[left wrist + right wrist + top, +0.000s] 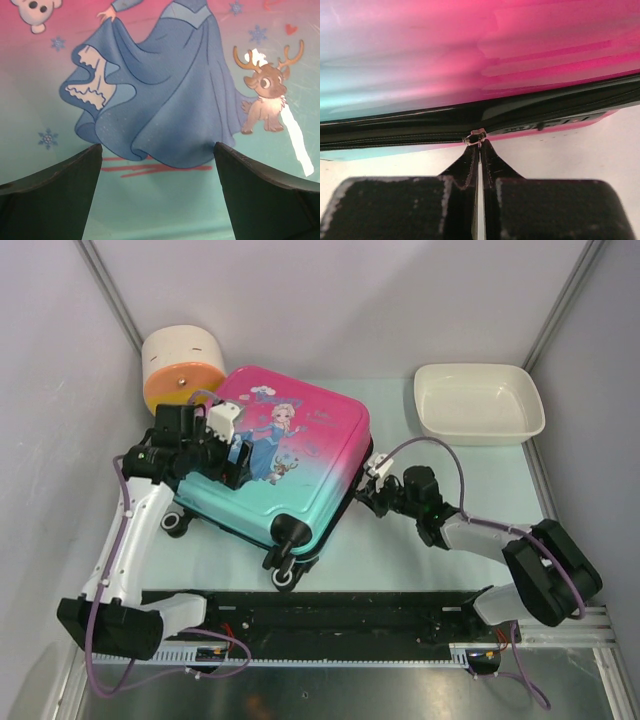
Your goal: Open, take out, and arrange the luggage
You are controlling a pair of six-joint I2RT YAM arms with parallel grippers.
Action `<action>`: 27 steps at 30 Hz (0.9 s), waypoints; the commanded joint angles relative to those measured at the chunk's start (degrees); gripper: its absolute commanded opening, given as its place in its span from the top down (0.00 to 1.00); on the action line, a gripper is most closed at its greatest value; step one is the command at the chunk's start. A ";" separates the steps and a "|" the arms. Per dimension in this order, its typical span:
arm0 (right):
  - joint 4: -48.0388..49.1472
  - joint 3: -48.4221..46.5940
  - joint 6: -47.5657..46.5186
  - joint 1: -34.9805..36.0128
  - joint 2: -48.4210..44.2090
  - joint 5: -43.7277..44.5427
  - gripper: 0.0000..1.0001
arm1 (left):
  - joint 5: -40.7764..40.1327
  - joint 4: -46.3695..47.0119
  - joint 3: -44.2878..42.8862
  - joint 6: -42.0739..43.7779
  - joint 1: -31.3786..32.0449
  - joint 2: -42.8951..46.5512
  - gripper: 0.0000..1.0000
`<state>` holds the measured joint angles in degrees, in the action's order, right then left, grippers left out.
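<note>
The luggage (300, 445) lies flat and closed on the table, pink-to-teal with a princess print, wheels toward the near edge. My left gripper (236, 462) is open, right over the lid's left part. In the left wrist view its fingers (55, 190) straddle the princess's blue skirt on the luggage (165, 95), holding nothing. My right gripper (370, 478) is at the luggage's right side. In the right wrist view it (480, 146) is shut on the small metal zip pull (475, 136) on the black zip (395, 132) below the pink shell (470, 60).
A white rectangular basin (478, 402) stands at the back right. A cream-and-orange rounded drawer box (182, 368) stands at the back left, close to the luggage's corner. A black rail (320, 615) runs along the near edge. Grey walls close in left and right.
</note>
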<state>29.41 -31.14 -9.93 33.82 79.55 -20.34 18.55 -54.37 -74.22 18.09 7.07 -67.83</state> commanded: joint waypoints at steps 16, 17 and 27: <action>7.16 -10.09 -5.45 -6.93 9.66 -8.93 1.00 | 2.63 -2.76 -11.80 2.05 -6.89 -13.89 0.01; 6.98 -10.09 -5.45 -6.76 9.57 -9.28 1.00 | 2.64 -1.80 -14.18 1.17 -8.20 -14.51 0.01; 6.19 -10.08 -6.77 -7.37 8.43 -10.33 1.00 | 13.88 4.88 -33.18 -8.59 -14.81 -31.12 0.00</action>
<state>32.82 -38.81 -15.62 25.78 89.73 -26.68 24.86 -51.42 -102.78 13.15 -7.25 -93.38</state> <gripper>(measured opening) 0.017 0.996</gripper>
